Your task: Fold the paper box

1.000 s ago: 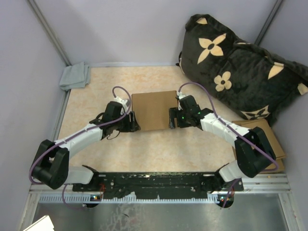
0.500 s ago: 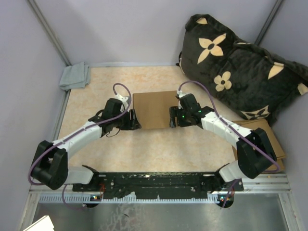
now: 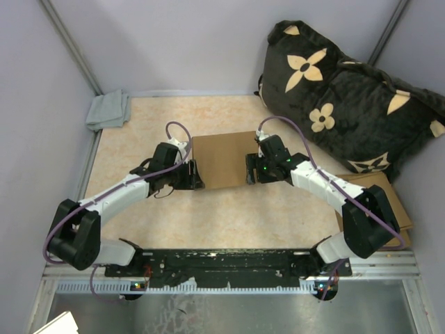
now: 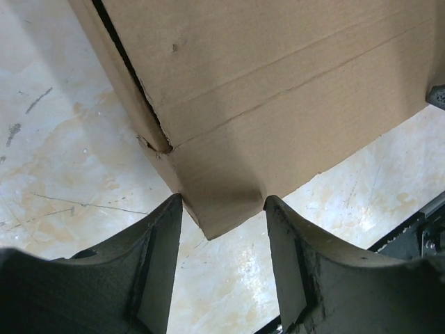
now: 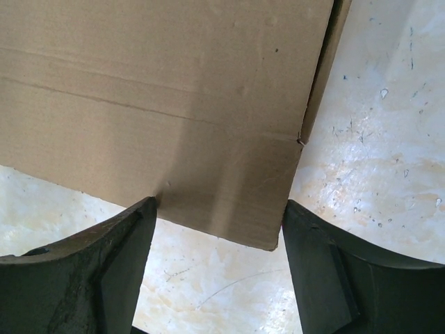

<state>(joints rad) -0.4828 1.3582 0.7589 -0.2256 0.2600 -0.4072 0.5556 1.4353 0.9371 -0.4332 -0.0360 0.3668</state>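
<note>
The paper box [image 3: 221, 158] is a plain brown cardboard box, closed with its lid down, lying flat mid-table. My left gripper [image 3: 192, 175] is open at the box's near left corner; in the left wrist view that corner [image 4: 222, 188] pokes between my fingertips [image 4: 174, 209]. My right gripper [image 3: 251, 171] is open at the near right corner; in the right wrist view the corner [image 5: 243, 202] lies between my fingers [image 5: 299, 223]. Neither gripper holds the cardboard.
A black cushion with tan flowers [image 3: 341, 97] fills the back right. A grey cloth [image 3: 109, 110] lies at the back left corner. A stack of flat brown cardboard [image 3: 389, 202] lies at the right edge. Grey walls enclose the table.
Both grippers have shifted slightly at the box's near corners; the box stays closed and in place.
</note>
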